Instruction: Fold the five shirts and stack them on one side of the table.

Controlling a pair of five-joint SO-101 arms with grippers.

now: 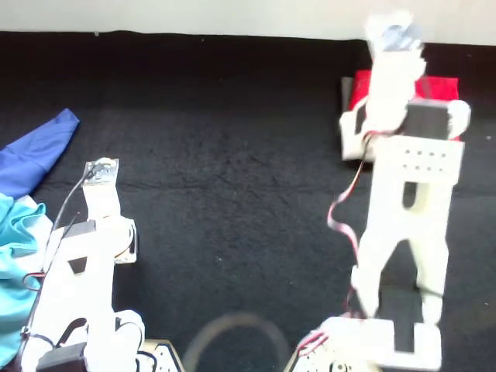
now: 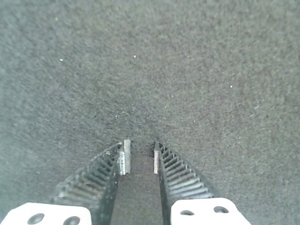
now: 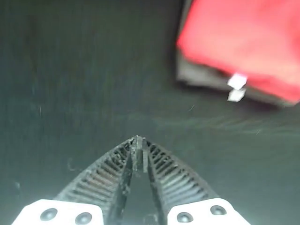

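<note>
Table: a black, felt-like cloth [image 1: 232, 178] covers the whole work surface.
Left gripper [image 2: 139, 157]: it points down at bare black cloth. Its jaws stand a narrow gap apart with nothing between them, and the metal-faced tips are close to parallel.
Left arm: in the high view it sits at the near left of the table, with its gripper end just beside the loose shirts.
Right gripper [image 3: 139, 151]: its jaws are closed with the ribbed tips meeting, and they grip nothing. It is over dark cloth, near the folded pile but not touching it.
Right arm: in the high view it stretches from the near right edge toward the far right corner and covers part of the pile.
Red shirt [image 3: 243, 40]: it is folded flat and lies on top of the pile at the far right of the table [image 1: 440, 87].
Dark folded garment [image 3: 201, 77]: it lies directly under the red shirt, with its edge showing along the side of the pile.
White tags [image 3: 236, 82]: two small tags stick out at the edge of the pile, where the red and dark layers meet.
Blue shirt [image 1: 39, 147]: it lies unfolded at the left edge of the table, with one pointed end reaching inward.
Turquoise shirt [image 1: 15, 240]: it lies crumpled at the near left edge, touching the blue shirt and partly behind the left arm.
</note>
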